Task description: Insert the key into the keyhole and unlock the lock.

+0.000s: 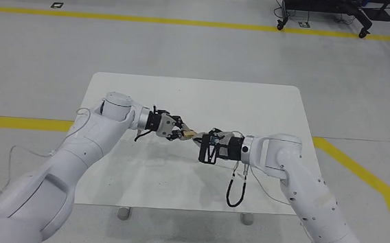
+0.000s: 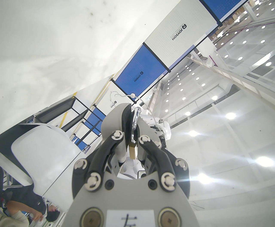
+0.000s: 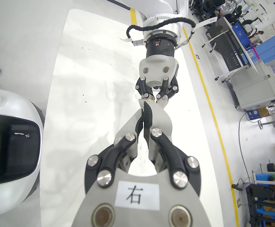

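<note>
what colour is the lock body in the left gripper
Lock body is brass gold, shackle silver; left wrist view.

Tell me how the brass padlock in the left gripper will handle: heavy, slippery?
The padlock looks solid metal: likely rigid and heavy for its size. Its smooth faces may slip, though ribbed pads on the left gripper probably hold it; pushed off-centre, it could pivot.
</note>
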You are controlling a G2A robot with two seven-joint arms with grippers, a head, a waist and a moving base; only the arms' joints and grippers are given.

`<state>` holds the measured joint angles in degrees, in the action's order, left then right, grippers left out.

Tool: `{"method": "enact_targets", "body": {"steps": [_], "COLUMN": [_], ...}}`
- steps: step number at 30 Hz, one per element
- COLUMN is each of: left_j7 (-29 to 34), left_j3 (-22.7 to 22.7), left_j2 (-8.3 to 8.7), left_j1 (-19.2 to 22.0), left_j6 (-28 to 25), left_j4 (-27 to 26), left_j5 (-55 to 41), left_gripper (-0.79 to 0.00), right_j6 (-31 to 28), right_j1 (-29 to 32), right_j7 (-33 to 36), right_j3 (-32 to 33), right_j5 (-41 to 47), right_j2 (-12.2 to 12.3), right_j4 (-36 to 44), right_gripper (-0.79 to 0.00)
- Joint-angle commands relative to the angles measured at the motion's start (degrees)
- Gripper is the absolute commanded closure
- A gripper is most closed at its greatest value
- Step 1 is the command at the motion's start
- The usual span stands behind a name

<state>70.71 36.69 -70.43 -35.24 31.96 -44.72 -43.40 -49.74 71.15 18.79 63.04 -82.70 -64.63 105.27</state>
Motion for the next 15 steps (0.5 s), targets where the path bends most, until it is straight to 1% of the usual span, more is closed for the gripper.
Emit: {"method": "enact_targets", "body": {"steps": [1,6,11,15], "left_j7": [-0.01,0.11,0.29,0.49], "left_j3": [0.06,0.14,0.24,0.29], "left_j2": [-0.1,-0.36,-0.58,-0.74], "left_j1": [0.03,0.11,0.19,0.28], "left_j6": [0.08,0.15,0.29,0.34], "left_j4": [0.21,0.62,1.04,1.26], "left_j5": [0.02,0.24,0.48,0.79], "left_gripper": [0.0,0.0,0.0,0.0], "right_j6": [0.29,1.96,2.16,3.69], "right_j1": [0.16,0.93,0.22,-0.22], "right_j7": [-0.14,0.33,3.01,4.42], "right_j3": [0.26,0.76,-0.33,-1.07], "right_j5": [-0.08,-0.92,-1.25,-1.12], "right_j2": [0.1,0.34,0.32,0.21], "right_j4": [0.16,0.53,0.16,0.26], "right_gripper": [0.0,0.0,0.0,0.0]}}
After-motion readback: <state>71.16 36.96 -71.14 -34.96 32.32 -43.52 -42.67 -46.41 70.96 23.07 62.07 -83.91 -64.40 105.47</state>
